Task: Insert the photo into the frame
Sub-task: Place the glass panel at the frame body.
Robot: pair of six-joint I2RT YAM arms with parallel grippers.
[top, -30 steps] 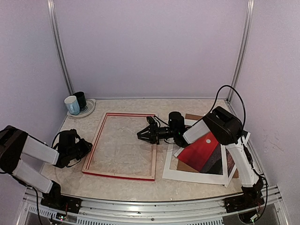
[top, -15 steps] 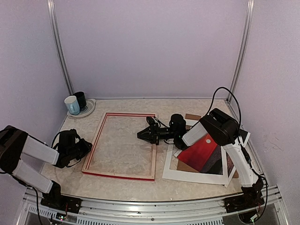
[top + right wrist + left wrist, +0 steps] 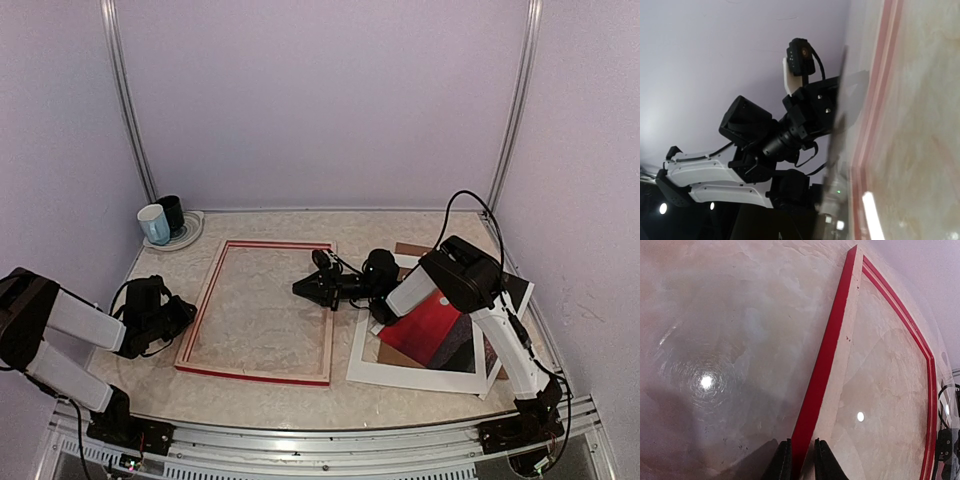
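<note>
The frame (image 3: 255,373) lies flat left of the table's middle, pale wood on top with red sides. My left gripper (image 3: 181,316) is shut on its left rail; in the left wrist view both black fingertips (image 3: 783,460) press the red rail (image 3: 832,340) from either side. My right gripper (image 3: 306,288) reaches over the frame's right rail, its tips above the frame's opening. The right wrist view is blurred, showing the rail (image 3: 880,100) and my left arm but not my fingers. The photo (image 3: 428,328), red, lies to the right, partly under my right arm.
A white mat (image 3: 400,376) and a brown backing board (image 3: 392,354) lie under and around the photo at the right. At the back left a pale blue mug (image 3: 154,223) and a dark mug (image 3: 173,212) stand on a plate. Walls close in on three sides.
The right gripper's fingers have drawn closer together over the frame's right rail, and the right elbow has shifted slightly left. The left arm and the frame have not moved.
</note>
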